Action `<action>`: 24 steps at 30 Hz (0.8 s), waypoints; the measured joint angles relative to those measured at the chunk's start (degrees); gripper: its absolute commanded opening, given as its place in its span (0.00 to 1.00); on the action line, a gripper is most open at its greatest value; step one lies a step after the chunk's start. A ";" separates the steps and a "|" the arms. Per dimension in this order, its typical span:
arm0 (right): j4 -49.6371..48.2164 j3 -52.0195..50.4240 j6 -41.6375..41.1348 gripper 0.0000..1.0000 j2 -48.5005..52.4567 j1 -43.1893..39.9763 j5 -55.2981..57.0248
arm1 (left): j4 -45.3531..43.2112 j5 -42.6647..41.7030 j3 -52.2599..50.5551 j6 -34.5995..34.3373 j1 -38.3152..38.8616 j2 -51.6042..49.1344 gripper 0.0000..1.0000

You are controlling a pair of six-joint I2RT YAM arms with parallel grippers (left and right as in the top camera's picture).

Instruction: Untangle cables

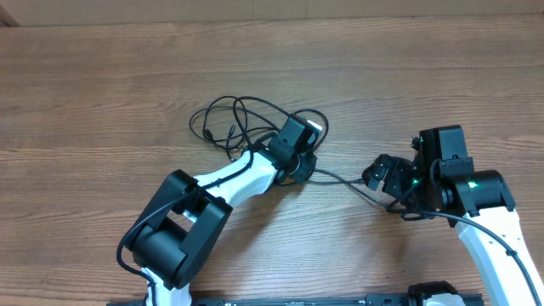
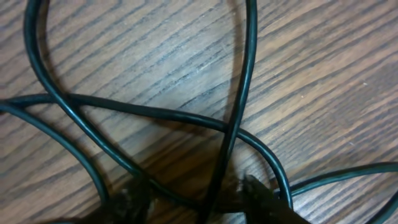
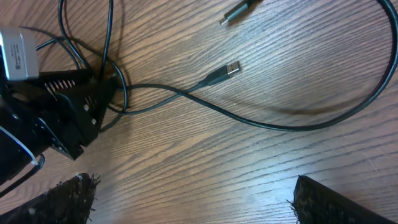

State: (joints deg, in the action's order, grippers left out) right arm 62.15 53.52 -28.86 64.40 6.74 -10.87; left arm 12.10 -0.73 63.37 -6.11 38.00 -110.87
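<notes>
Looking down from above, I see the cables (image 1: 242, 115) lying in a loopy heap on the brown desk (image 1: 93, 76), near the middle. My left claw (image 1: 299, 136) is down low at the right edge of that heap. In its own camera the fingertips (image 2: 134, 199) show at the bottom, one on each side. Thin black cords cross on the wood between them. This claw is about half open. The tips are apart and are not squeezing anything. I cannot tell if either tip touches a cord.

My right claw (image 1: 382, 174) is off to the right, well apart from the heap. It is open very wide and has nothing in it.

One long cable (image 3: 292, 128) runs out from my left claw and across the desk toward my right claw. It makes a big bend on the wood. A silver plug (image 3: 231, 68) lies flat on the desk near that cable. A second plug (image 3: 239, 11) lies farther off, by the top edge of my right camera's view.
</notes>
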 measured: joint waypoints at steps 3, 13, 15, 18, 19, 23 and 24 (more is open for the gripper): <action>-0.02 0.00 0.00 1.00 0.00 0.00 -0.04 | -0.55 0.26 0.02 -0.09 0.00 -0.04 0.42; -0.02 0.00 0.04 1.00 0.00 0.00 -0.02 | 0.22 1.60 0.02 -7.06 0.00 -0.07 0.43; 0.00 0.00 0.00 1.00 0.00 0.00 0.00 | 0.28 1.92 0.00 -11.56 0.00 -0.07 0.39; 0.00 0.00 0.02 1.00 0.00 0.00 0.00 | 0.28 2.08 0.00 -16.52 0.00 -0.07 0.36; -0.04 0.00 0.04 1.00 0.00 0.00 -0.02 | 0.31 2.05 0.00 -18.21 0.00 -0.07 0.36; -0.02 0.00 0.00 1.00 0.00 0.00 -0.02 | 0.33 2.08 0.02 -21.44 0.00 -0.07 0.36; -0.04 0.00 0.00 1.00 0.00 0.00 0.00 | 0.55 2.08 0.04 -22.08 0.00 -0.07 0.37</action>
State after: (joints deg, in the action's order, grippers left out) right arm 62.11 53.52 -28.86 64.40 6.74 -10.87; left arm 12.64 1.34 63.42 -28.18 38.00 -110.93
